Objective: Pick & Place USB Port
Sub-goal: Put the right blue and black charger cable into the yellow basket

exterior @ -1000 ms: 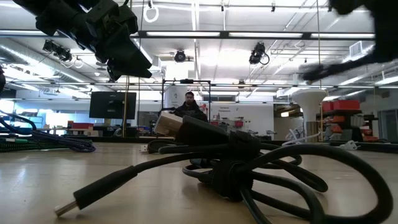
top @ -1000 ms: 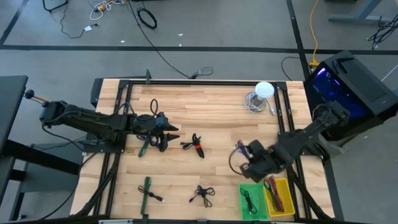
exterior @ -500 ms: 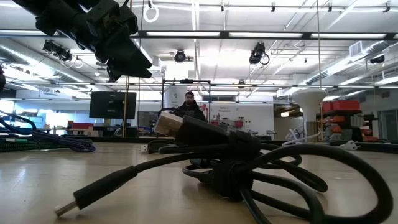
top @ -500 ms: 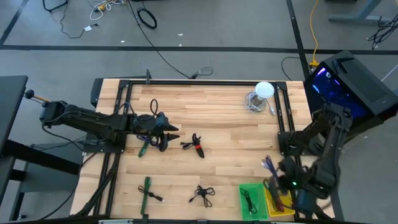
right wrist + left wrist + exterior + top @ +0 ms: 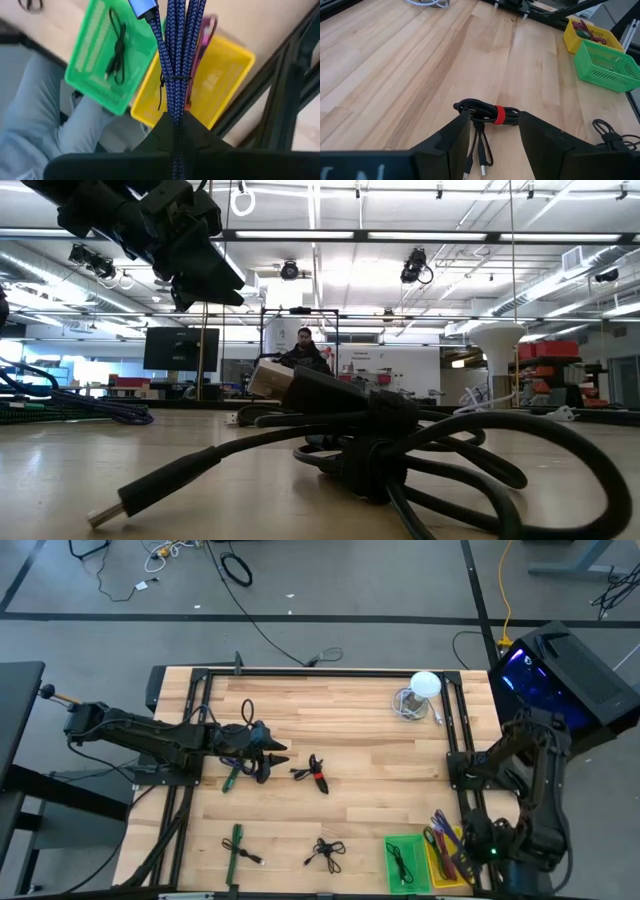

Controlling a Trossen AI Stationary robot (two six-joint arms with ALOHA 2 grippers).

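Note:
My right gripper (image 5: 450,840) hovers at the near right corner, shut on a blue braided USB cable bundle (image 5: 177,50) above the yellow basket (image 5: 227,75). Beside that basket stands a green basket (image 5: 392,845) with a black cable (image 5: 116,47) lying in it. My left gripper (image 5: 490,135) stands open at the table's left, above the wood. Just ahead of its fingers a black USB cable with a red band (image 5: 487,114) lies flat on the table (image 5: 350,720). My right gripper pinches the folded blue bundle between its two fingers (image 5: 200,135), just above a thin tie (image 5: 175,92). The fingers point steeply down and lie along the strands. The bundle hangs below them, clear of the yellow basket, with a blue plug (image 5: 142,7) at its low end.
More bundled cables lie on the wood: a green one (image 5: 236,845), a black one (image 5: 325,852) near the front, another green one (image 5: 232,778) under my left gripper. A white lamp-like object (image 5: 420,690) stands at the far right. A person's leg (image 5: 30,110) shows past the near edge.
My right gripper has swung toward the table's near right corner with the blue bundle, rising a little and rolling about its wrist. It went from beyond the green basket to above the yellow basket. The bundle has stayed hanging clear.

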